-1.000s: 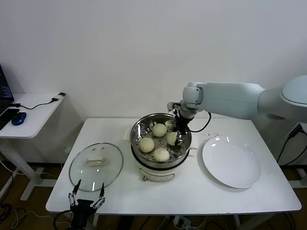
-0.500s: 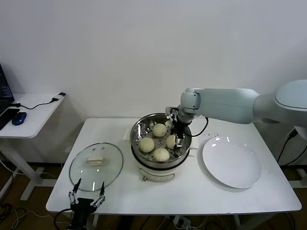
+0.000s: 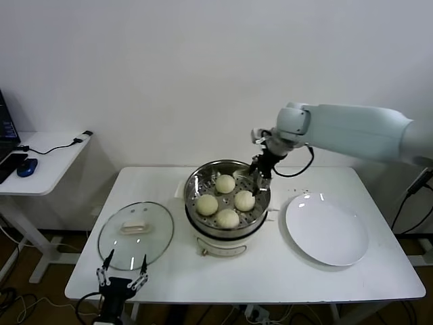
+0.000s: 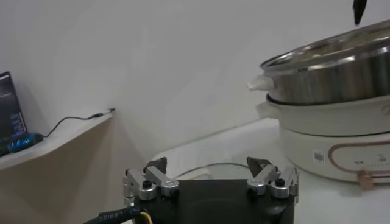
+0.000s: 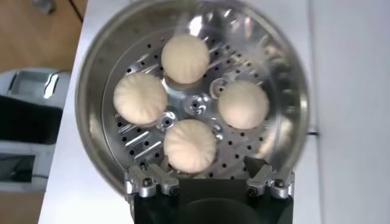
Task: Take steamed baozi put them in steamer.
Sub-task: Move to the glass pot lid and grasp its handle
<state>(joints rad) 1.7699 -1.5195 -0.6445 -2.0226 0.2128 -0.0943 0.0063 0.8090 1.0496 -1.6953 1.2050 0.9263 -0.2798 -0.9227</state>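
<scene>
The left gripper point(image 3: 122, 280) hangs parked off the front-left corner of the desk point(image 3: 169, 271), its jaws spread wide with nothing between them, just in front of the glass lid point(image 3: 135, 234) that lies flat near that corner. At the middle of the desk stands the steamer point(image 3: 227, 200), and all four steamed baozi point(image 5: 189, 144) now sit in a ring on its perforated tray, none touching its neighbour. The change is on the right: a second ago the right gripper point(image 3: 260, 175) was down inside the pot, closed on the last bun; it has since let go and lifted, and now hovers over the steamer's far right rim with its fingers apart and empty, the nearest bun free just below it. Toward the desk's right edge the white plate point(image 3: 327, 230) lies bare. With no bun left outside the pot, the loading looks finished; what remains, I judge, is only for the right arm to draw clear
</scene>
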